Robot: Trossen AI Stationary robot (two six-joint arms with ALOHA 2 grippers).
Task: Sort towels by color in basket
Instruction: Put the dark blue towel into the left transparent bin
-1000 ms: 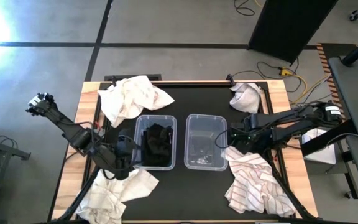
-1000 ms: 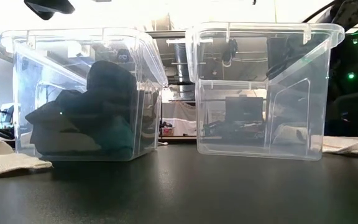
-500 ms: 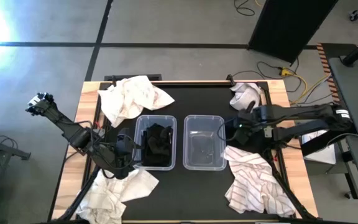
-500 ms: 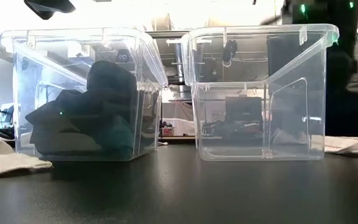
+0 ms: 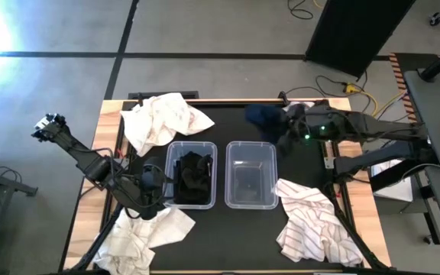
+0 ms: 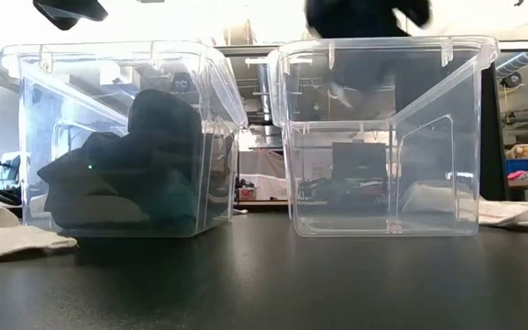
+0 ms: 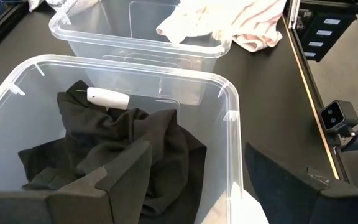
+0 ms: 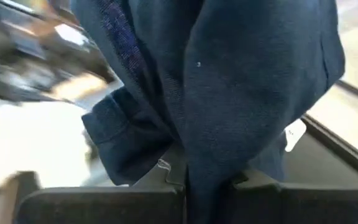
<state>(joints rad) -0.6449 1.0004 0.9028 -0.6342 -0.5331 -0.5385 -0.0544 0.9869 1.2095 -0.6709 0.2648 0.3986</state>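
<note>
Towels are half sorted: we hold a navy towel (image 5: 264, 116) in our right gripper (image 5: 290, 122), fingers clamped on its bunched cloth, hanging above the table just behind the empty bin (image 5: 251, 174). Dark towels (image 7: 123, 149) already fill the left bin (image 7: 229, 124), where our left gripper (image 5: 153, 187) waits beside its rim, fingers spread wide and empty. We judge this a carry step; next we must bring the navy towel across over the left bin and let go. Light towels (image 5: 163, 118) lie around on the table (image 5: 220, 229)

Soft matt navy towel (image 8: 229, 81); glossy clear plastic bins (image 6: 383, 137).
</note>
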